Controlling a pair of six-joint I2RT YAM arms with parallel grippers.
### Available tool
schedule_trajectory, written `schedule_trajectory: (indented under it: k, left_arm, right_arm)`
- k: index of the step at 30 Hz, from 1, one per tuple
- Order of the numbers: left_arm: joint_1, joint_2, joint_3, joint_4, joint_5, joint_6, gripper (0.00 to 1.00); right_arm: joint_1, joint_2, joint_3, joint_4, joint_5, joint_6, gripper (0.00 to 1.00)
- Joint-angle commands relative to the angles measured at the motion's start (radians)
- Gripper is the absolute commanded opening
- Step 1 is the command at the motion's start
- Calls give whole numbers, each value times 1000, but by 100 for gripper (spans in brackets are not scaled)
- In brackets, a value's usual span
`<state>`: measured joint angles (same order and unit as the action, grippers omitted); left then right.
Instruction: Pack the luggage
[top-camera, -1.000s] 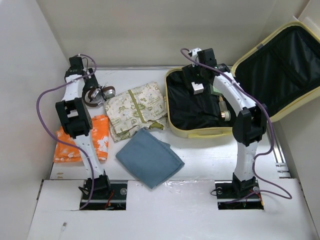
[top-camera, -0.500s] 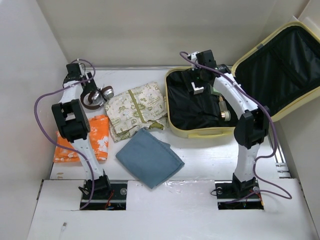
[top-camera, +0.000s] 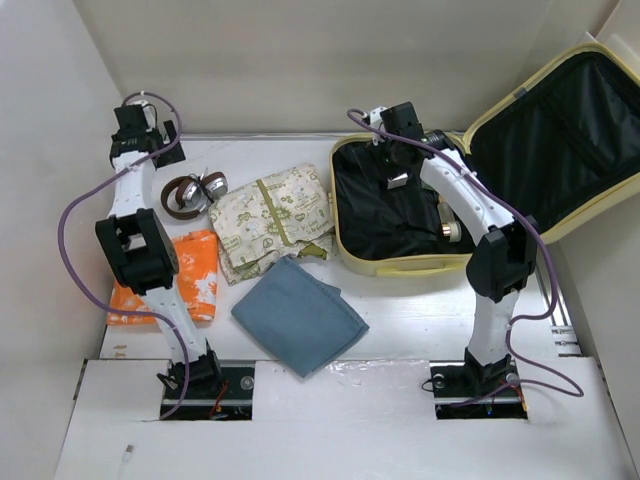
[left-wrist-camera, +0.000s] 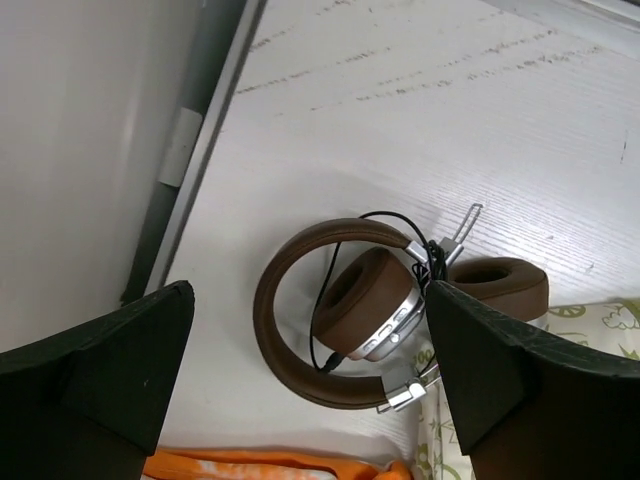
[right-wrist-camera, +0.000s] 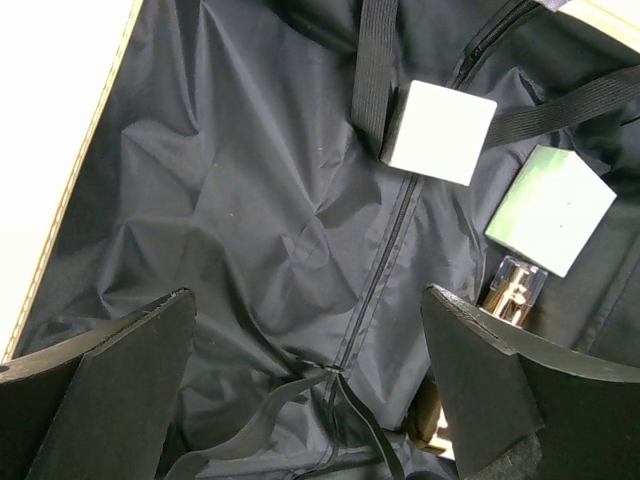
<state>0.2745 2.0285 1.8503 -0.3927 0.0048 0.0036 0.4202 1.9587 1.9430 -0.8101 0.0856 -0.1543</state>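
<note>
Since a second ago: backed left gripper (left-wrist-camera: 310, 345) off headphones (left-wrist-camera: 365, 300) toward rear-left corner, jaws wide, empty. Kept right gripper (right-wrist-camera: 310, 350), spread and empty, above open luggage (top-camera: 400, 265) at table's (top-camera: 420, 310) right.

Headphones (left-wrist-camera: 362, 300); blue cloth (top-camera: 300, 315); orange towel (top-camera: 200, 280), perhaps.

The left arm (top-camera: 135, 255) reaches from its base toward eleven o'clock. The left gripper (left-wrist-camera: 305, 345) points down, jaws spread wide, holding nothing. The right arm (top-camera: 495, 260) also leans toward eleven o'clock, and the right gripper (right-wrist-camera: 310, 350) faces down, jaws wide apart, holding nothing.
</note>
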Motion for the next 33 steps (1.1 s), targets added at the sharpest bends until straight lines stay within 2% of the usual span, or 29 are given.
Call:
schedule_trajectory:
  k: [1, 4, 8, 13, 17, 22, 25, 29, 33]
  left_arm:
    - [64, -38, -6, -15, -20, 4, 97]
    - [109, 27, -5, -55, 76, -5, 90]
    - [109, 78, 4, -104, 164, 49, 84]
    - [109, 99, -31, -81, 178, 61, 74]
    - [109, 142, -31, -81, 201, 61, 70]
    - [109, 191, -40, -60, 155, 61, 58]
    - [109, 228, -40, -49, 132, 61, 57]
    - [109, 249, -30, -49, 132, 70, 45]
    - [109, 259, -30, -60, 165, 79, 18]
  right_arm:
    - [5, -37, 27, -9, 20, -27, 97]
    - [5, -37, 27, -18, 20, -36, 97]
    - [5, -37, 17, -18, 20, -45, 97]
    - [14, -6, 40, -29, 2, -45, 97]
    - [25, 3, 51, -40, 29, -45, 96]
    - [25, 3, 62, -49, 40, -45, 96]
    - [25, 3, 71, -58, 49, -45, 96]
    - [25, 3, 71, -58, 49, -45, 96]
    - [25, -15, 47, -58, 59, -45, 96]
